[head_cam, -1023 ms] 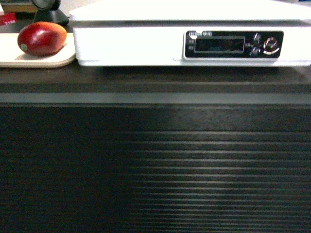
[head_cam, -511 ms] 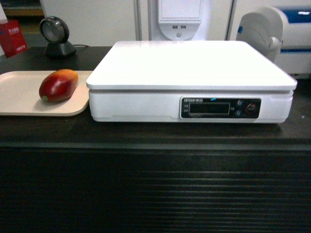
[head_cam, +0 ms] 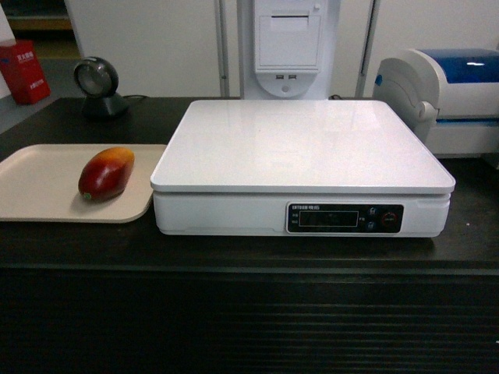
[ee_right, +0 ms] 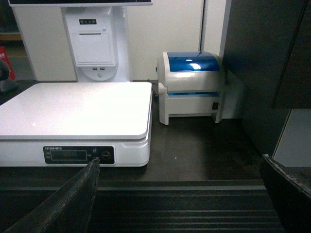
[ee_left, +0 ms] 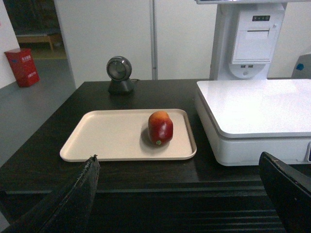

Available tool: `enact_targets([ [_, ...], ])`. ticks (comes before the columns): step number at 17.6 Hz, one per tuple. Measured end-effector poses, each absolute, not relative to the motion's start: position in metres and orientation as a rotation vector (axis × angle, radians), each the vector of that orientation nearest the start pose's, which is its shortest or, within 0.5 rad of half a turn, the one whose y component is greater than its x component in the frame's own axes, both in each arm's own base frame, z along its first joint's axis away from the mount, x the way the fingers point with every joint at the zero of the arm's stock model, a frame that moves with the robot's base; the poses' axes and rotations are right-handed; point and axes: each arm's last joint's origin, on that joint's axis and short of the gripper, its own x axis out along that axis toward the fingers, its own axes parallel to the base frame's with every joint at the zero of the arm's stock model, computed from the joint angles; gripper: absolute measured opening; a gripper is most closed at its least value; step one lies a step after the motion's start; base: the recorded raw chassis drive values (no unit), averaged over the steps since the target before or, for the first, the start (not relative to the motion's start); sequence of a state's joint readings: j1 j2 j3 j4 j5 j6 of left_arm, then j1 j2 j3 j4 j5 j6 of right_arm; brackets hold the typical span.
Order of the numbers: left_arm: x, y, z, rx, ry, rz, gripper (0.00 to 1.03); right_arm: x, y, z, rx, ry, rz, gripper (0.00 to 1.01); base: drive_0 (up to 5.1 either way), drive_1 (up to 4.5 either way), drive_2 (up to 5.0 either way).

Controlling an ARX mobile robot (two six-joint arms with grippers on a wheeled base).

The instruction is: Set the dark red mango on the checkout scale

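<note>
Nearest, you have the left gripper [ee_left: 177, 194] and the right gripper [ee_right: 177, 194], each seen from its own wrist camera as two dark fingers spread wide apart at the bottom corners, holding nothing.

Next, the checkout [head_cam: 249, 319]: dark counter, matt top, horizontally ribbed front panel.

On its top, at your left, a beige tray [head_cam: 39, 191] with rounded corners. Lying on the tray's right part is the dark red mango [head_cam: 106, 173]: oval, glossy, deep red over most of its skin, fading to orange-yellow at the far end; in the left wrist view a small greenish spot shows at the near end. It lies near the scale without touching it.

Just beside the tray, the scale [head_cam: 302, 156]: flat white rectangular platform, bare, with a black display strip and small buttons on the front.

Farther back, you see a round black scanner [head_cam: 101, 86], a white-and-blue printer [head_cam: 444, 97] and a white terminal column [head_cam: 288, 47].
</note>
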State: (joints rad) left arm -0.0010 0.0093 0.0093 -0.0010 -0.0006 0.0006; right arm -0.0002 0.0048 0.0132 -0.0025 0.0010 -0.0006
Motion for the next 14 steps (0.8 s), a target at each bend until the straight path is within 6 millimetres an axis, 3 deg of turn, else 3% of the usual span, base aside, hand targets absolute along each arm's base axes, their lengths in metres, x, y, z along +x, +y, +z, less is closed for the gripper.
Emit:
enact_targets([
  [12, 0.0977, -0.0001, 0.1657, 0.001, 0.003, 0.000, 0.98, 0.0972, 0.0000, 0.1673, -0.001, -0.005, 0.000, 0.98, 0.0, 0.00, 0.0],
  [14, 0.0973, -0.0021, 0.1640, 0.012, 0.161, 0.094, 0.98, 0.0972, 0.0000, 0.1672, -0.001, -0.004, 0.000, 0.98, 0.0, 0.00, 0.0],
])
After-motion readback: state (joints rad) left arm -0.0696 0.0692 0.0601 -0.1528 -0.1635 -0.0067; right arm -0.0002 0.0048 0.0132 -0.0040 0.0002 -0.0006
